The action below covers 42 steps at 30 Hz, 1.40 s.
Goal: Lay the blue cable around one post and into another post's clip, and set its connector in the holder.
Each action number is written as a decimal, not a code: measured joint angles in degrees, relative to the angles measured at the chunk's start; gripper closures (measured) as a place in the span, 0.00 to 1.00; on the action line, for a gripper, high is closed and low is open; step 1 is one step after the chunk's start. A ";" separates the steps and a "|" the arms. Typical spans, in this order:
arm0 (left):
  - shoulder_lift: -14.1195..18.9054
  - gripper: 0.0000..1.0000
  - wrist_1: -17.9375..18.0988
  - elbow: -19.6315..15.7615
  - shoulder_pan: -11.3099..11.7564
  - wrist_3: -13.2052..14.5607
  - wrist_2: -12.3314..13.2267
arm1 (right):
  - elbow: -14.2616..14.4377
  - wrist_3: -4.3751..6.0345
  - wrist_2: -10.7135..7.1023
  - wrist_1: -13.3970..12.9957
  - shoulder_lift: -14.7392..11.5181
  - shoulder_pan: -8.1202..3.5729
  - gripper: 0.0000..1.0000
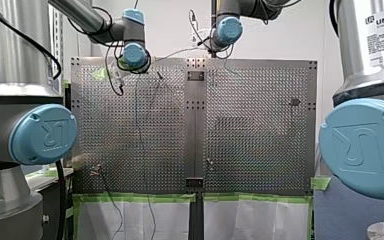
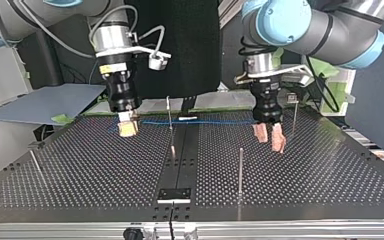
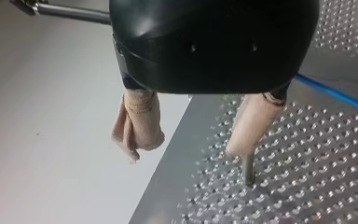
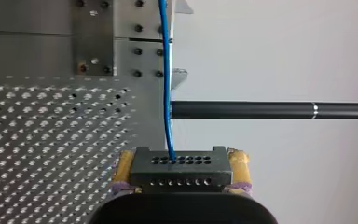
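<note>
At the top view's left, my right gripper (image 2: 127,129), low over the far edge of the perforated metal table (image 2: 95,165), yellow pads (image 4: 240,163) clamped tight on a black rectangular connector block (image 4: 179,168) with rows of small round holes. Out of that block, a thin blue cable (image 2: 215,121), stretched just above the table's far edge across the top view as far as my left gripper (image 2: 269,138), passing a thin upright metal post (image 2: 170,120) near the middle seam. In the right wrist view, seen running straight ahead from the connector and across a dark horizontal rod (image 4: 270,110). At the top view's right, my left gripper, black-bodied, beige-wrapped fingers (image 3: 140,121) spread apart and holding nothing, tips close above the holes. Just behind those fingers, the cable; contact with either not possible to tell. Nearer the top view's camera, a second slim metal post (image 2: 240,167), standing well clear of the cable.
</note>
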 joint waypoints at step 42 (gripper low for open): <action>-8.15 0.00 -6.01 20.71 6.78 -3.01 7.59 | -10.13 0.53 -1.51 3.57 6.09 -1.53 0.84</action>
